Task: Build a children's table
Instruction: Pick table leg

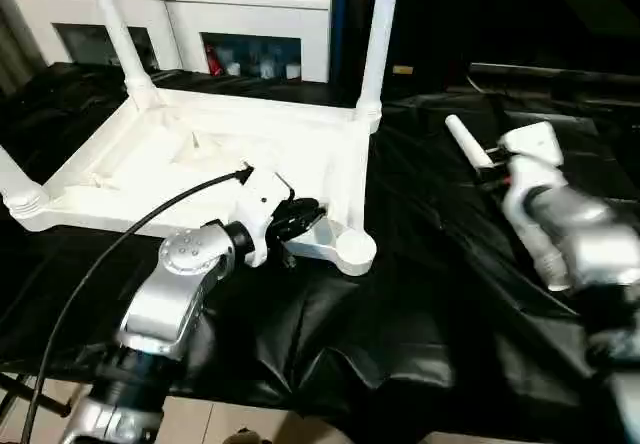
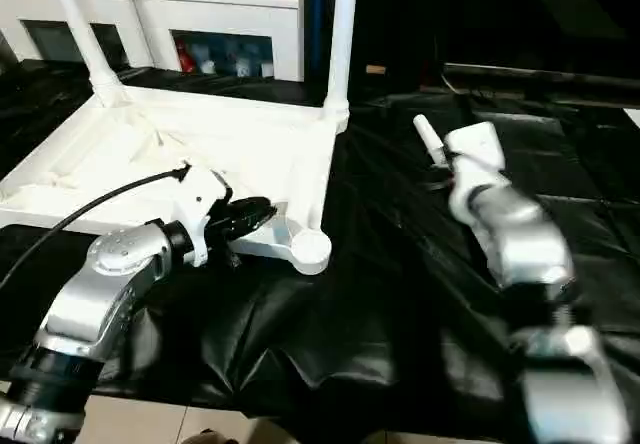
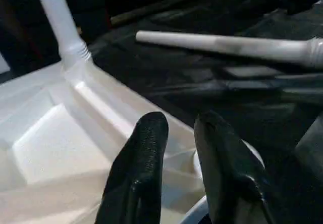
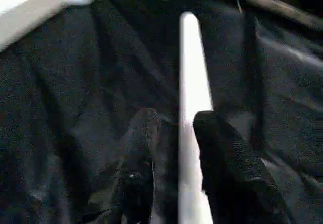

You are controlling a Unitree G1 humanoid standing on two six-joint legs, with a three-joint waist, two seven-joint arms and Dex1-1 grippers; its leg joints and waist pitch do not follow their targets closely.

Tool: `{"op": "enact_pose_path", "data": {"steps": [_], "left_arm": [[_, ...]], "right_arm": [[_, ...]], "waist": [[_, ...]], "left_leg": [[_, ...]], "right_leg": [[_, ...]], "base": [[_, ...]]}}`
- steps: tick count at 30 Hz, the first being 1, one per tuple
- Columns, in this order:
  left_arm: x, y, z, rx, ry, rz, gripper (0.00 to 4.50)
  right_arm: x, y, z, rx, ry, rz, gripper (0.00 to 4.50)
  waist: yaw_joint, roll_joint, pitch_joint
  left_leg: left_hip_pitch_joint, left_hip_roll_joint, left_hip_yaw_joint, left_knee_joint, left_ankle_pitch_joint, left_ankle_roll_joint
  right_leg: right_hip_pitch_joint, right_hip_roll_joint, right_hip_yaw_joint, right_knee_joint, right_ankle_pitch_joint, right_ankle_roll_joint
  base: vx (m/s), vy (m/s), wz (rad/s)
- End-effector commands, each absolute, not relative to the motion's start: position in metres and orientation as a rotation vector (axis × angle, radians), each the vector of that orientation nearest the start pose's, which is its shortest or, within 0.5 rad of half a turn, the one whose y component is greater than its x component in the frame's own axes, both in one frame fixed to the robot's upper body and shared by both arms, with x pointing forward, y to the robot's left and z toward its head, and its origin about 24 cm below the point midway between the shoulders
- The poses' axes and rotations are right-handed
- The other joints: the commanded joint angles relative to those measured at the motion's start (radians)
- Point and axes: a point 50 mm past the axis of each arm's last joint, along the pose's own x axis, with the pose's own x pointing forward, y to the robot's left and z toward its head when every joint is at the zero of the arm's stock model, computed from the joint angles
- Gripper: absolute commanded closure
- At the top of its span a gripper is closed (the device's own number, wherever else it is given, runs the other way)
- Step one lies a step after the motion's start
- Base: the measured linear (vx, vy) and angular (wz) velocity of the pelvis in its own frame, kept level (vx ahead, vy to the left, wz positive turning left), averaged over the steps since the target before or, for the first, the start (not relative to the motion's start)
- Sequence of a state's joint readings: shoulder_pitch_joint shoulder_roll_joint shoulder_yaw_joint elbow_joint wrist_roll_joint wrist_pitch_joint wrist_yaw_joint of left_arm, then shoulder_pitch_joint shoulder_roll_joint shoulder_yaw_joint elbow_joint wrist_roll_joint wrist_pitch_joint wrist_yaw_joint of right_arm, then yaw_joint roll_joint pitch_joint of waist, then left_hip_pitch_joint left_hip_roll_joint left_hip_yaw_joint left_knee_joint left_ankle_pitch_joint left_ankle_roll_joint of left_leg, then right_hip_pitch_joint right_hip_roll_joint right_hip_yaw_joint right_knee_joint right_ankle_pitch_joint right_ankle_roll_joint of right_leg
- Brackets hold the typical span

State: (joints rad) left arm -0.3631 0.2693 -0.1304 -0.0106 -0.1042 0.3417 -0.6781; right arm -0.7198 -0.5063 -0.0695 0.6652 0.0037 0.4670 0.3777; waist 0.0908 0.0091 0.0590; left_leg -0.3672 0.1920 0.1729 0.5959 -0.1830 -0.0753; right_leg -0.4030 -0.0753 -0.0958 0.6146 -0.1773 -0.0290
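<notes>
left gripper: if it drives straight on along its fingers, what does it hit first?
Probably the empty corner socket of the table top, right ahead of the left gripper. Beyond it the loose leg lies across the black sheet. Depth is hard to judge.

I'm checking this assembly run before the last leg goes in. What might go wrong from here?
1. The loose leg lies below the right gripper fingers, which look apart; it may roll on the wrinkled black sheet before a firm grip.
2. The left gripper hovers by the empty corner socket; it could block the leg's path.
3. Pushing there might shift the upturned table top and its standing legs.
</notes>
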Motion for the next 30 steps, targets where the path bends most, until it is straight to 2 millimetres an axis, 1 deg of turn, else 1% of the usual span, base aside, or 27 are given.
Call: {"op": "enact_pose_path", "data": {"steps": [1, 3, 4, 5, 6, 7, 8, 9, 10, 11, 12, 13, 15, 16, 18, 19, 20, 22, 23, 24, 25, 26, 28, 30], "left_arm": [[0.296, 0.119, 0.111, 0.224, 0.033, -0.826, 3.01], [0.291, 0.118, 0.113, 0.243, 0.012, -0.832, 2.91], [0.286, 0.117, 0.113, 0.255, 0.016, -0.854, 2.91], [0.280, 0.115, 0.114, 0.266, 0.028, -0.891, 2.90], [0.278, 0.115, 0.114, 0.269, 0.034, -0.910, 2.82], [0.278, 0.115, 0.114, 0.269, 0.034, -0.910, 2.82], [0.274, 0.114, 0.117, 0.262, 0.021, -0.927, 2.54], [0.271, 0.114, 0.118, 0.259, 0.049, -0.959, 2.54], [0.269, 0.113, 0.118, 0.257, 0.066, -0.976, 2.51], [0.265, 0.113, 0.120, 0.250, 0.084, -1.020, 2.51], [0.265, 0.113, 0.120, 0.250, 0.084, -1.020, 2.28], [0.262, 0.113, 0.122, 0.246, 0.088, -1.045, 2.14], [0.256, 0.113, 0.126, 0.244, 0.098, -1.080, 2.06], [0.254, 0.114, 0.128, 0.247, 0.103, -1.086, 1.98], [0.251, 0.114, 0.129, 0.249, 0.110, -1.097, 1.69], [0.248, 0.115, 0.129, 0.248, 0.120, -1.108, 1.69], [0.245, 0.116, 0.130, 0.251, 0.127, -1.112, 1.63], [0.243, 0.117, 0.131, 0.265, 0.132, -1.113, 1.56], [0.241, 0.119, 0.131, 0.272, 0.145, -1.109, 1.30], [0.240, 0.119, 0.132, 0.275, 0.150, -1.110, 1.25], [0.239, 0.120, 0.132, 0.278, 0.154, -1.111, 1.25], [0.235, 0.122, 0.131, 0.279, 0.185, -1.126, 1.24], [0.232, 0.122, 0.131, 0.280, 0.201, -1.140, 1.24], [0.230, 0.122, 0.131, 0.277, 0.213, -1.150, 1.24]], "right_arm": [[0.367, -0.271, 0.112, -0.288, 0.442, 0.067, 2.89], [0.369, -0.275, 0.113, -0.282, 0.451, 0.068, 2.80], [0.370, -0.279, 0.113, -0.275, 0.466, 0.072, 2.80], [0.371, -0.283, 0.113, -0.278, 0.482, 0.066, 2.70], [0.372, -0.285, 0.113, -0.283, 0.489, 0.059, 2.56], [0.372, -0.285, 0.113, -0.283, 0.489, 0.059, 2.56], [0.373, -0.287, 0.115, -0.294, 0.499, 0.064, 2.39], [0.374, -0.288, 0.118, -0.278, 0.500, 0.069, 2.39], [0.374, -0.288, 0.119, -0.269, 0.501, 0.071, 2.34], [0.375, -0.287, 0.120, -0.243, 0.504, 0.091, 2.28], [0.375, -0.287, 0.120, -0.243, 0.504, 0.091, 2.08], [0.376, -0.287, 0.121, -0.229, 0.507, 0.105, 2.01], [0.375, -0.289, 0.120, -0.240, 0.543, 0.122, 1.91], [0.374, -0.290, 0.119, -0.247, 0.556, 0.122, 1.80], [0.374, -0.292, 0.118, -0.250, 0.570, 0.122, 1.58], [0.373, -0.293, 0.117, -0.259, 0.583, 0.123, 1.58], [0.372, -0.294, 0.115, -0.263, 0.597, 0.122, 1.52], [0.372, -0.296, 0.112, -0.285, 0.616, 0.100, 1.30], [0.371, -0.297, 0.110, -0.297, 0.634, 0.088, 1.13], [0.370, -0.297, 0.108, -0.297, 0.649, 0.088, 1.11], [0.369, -0.298, 0.106, -0.298, 0.664, 0.087, 1.11], [0.363, -0.298, 0.094, -0.273, 0.733, 0.098, 1.10], [0.358, -0.298, 0.084, -0.250, 0.790, 0.105, 1.10], [0.352, -0.297, 0.073, -0.208, 0.841, 0.117, 1.10]], "waist": [[0.004, -0.020, -0.071], [0.002, -0.019, -0.073], [0.001, -0.018, -0.072], [0.000, -0.016, -0.074], [0.001, -0.012, -0.075], [0.002, -0.012, -0.075], [0.003, -0.009, -0.073], [0.002, -0.009, -0.072], [0.003, -0.008, -0.073], [0.002, -0.007, -0.072], [0.004, -0.006, -0.070], [0.004, -0.007, -0.068], [0.003, -0.007, -0.057], [0.002, -0.006, -0.053], [0.002, -0.007, -0.049], [0.002, -0.007, -0.044], [0.001, -0.008, -0.045], [0.000, -0.006, -0.038], [-0.001, -0.007, -0.037], [-0.001, -0.006, -0.037], [-0.001, -0.004, -0.029], [-0.002, -0.005, -0.030], [-0.002, -0.004, -0.028], [-0.001, -0.006, -0.027]], "left_leg": [[0.002, 0.028, -0.004, -0.055, -0.147, 0.050], [-0.002, 0.028, -0.005, -0.053, -0.132, 0.055], [-0.003, 0.028, -0.006, -0.053, -0.131, 0.058], [-0.003, 0.030, -0.005, -0.051, -0.132, 0.061], [0.001, 0.029, -0.004, -0.049, -0.125, 0.064], [0.001, 0.029, -0.003, -0.049, -0.122, 0.067], [0.000, 0.030, -0.003, -0.049, -0.128, 0.066], [0.000, 0.030, -0.003, -0.050, -0.143, 0.065], [0.002, 0.031, -0.004, -0.050, -0.147, 0.062], [0.002, 0.031, -0.004, -0.050, -0.157, 0.060], [0.002, 0.031, -0.004, -0.051, -0.168, 0.058], [0.001, 0.031, -0.004, -0.051, -0.176, 0.057], [0.001, 0.031, -0.005, -0.054, -0.205, 0.050], [0.000, 0.030, -0.005, -0.055, -0.220, 0.049], [0.001, 0.029, -0.005, -0.056, -0.225, 0.049], [0.000, 0.028, -0.006, -0.057, -0.231, 0.048], [0.000, 0.029, -0.006, -0.057, -0.231, 0.048], [-0.001, 0.030, -0.008, -0.059, -0.237, 0.046], [0.001, 0.028, -0.008, -0.058, -0.246, 0.044], [0.001, 0.028, -0.008, -0.058, -0.241, 0.044], [-0.001, 0.029, -0.009, -0.061, -0.244, 0.045], [-0.001, 0.029, -0.009, -0.060, -0.245, 0.045], [-0.003, 0.029, -0.009, -0.060, -0.235, 0.049], [-0.005, 0.030, -0.007, -0.059, -0.210, 0.057]], "right_leg": [[0.059, -0.068, 0.051, -0.080, -0.281, -0.163], [0.061, -0.069, 0.050, -0.076, -0.257, -0.167], [0.061, -0.068, 0.049, -0.076, -0.255, -0.170], [0.060, -0.069, 0.049, -0.075, -0.245, -0.179], [0.057, -0.065, 0.050, -0.071, -0.221, -0.193], [0.056, -0.064, 0.050, -0.071, -0.209, -0.200], [0.056, -0.063, 0.050, -0.068, -0.200, -0.210], [0.056, -0.062, 0.048, -0.071, -0.205, -0.216], [0.056, -0.063, 0.048, -0.067, -0.204, -0.219], [0.056, -0.062, 0.049, -0.068, -0.206, -0.222], [0.056, -0.062, 0.048, -0.068, -0.213, -0.225], [0.055, -0.061, 0.048, -0.070, -0.222, -0.223], [0.051, -0.063, 0.048, -0.072, -0.254, -0.223], [0.051, -0.062, 0.048, -0.075, -0.276, -0.218], [0.048, -0.062, 0.048, -0.079, -0.294, -0.207], [0.047, -0.063, 0.048, -0.081, -0.312, -0.203], [0.049, -0.062, 0.048, -0.081, -0.318, -0.200], [0.045, -0.063, 0.047, -0.081, -0.332, -0.198], [0.045, -0.061, 0.047, -0.083, -0.350, -0.194], [0.045, -0.062, 0.047, -0.082, -0.346, -0.195], [0.042, -0.063, 0.048, -0.083, -0.348, -0.196], [0.045, -0.063, 0.048, -0.082, -0.349, -0.198], [0.046, -0.062, 0.048, -0.080, -0.333, -0.207], [0.046, -0.060, 0.049, -0.076, -0.295, -0.222]], "base": [[0.000, 0.000, 0.00], [0.000, 0.000, 0.00], [0.000, 0.000, 0.00], [0.000, 0.000, 0.00], [0.000, 0.000, 0.00], [0.000, 0.000, 0.00], [0.000, 0.000, 0.00], [0.000, 0.000, 0.00], [0.000, 0.000, 0.00], [0.000, 0.000, 0.00], [0.000, 0.000, 0.00], [0.000, 0.000, 0.00], [0.000, 0.000, 0.00], [0.000, 0.000, 0.00], [0.000, 0.000, 0.00], [0.000, 0.000, 0.00], [0.000, 0.000, 0.00], [0.000, 0.000, 0.00], [0.000, 0.000, 0.00], [0.000, 0.000, 0.00], [0.000, 0.000, 0.00], [0.000, 0.000, 0.00], [0.000, 0.000, 0.00], [0.000, 0.000, 0.00]]}}
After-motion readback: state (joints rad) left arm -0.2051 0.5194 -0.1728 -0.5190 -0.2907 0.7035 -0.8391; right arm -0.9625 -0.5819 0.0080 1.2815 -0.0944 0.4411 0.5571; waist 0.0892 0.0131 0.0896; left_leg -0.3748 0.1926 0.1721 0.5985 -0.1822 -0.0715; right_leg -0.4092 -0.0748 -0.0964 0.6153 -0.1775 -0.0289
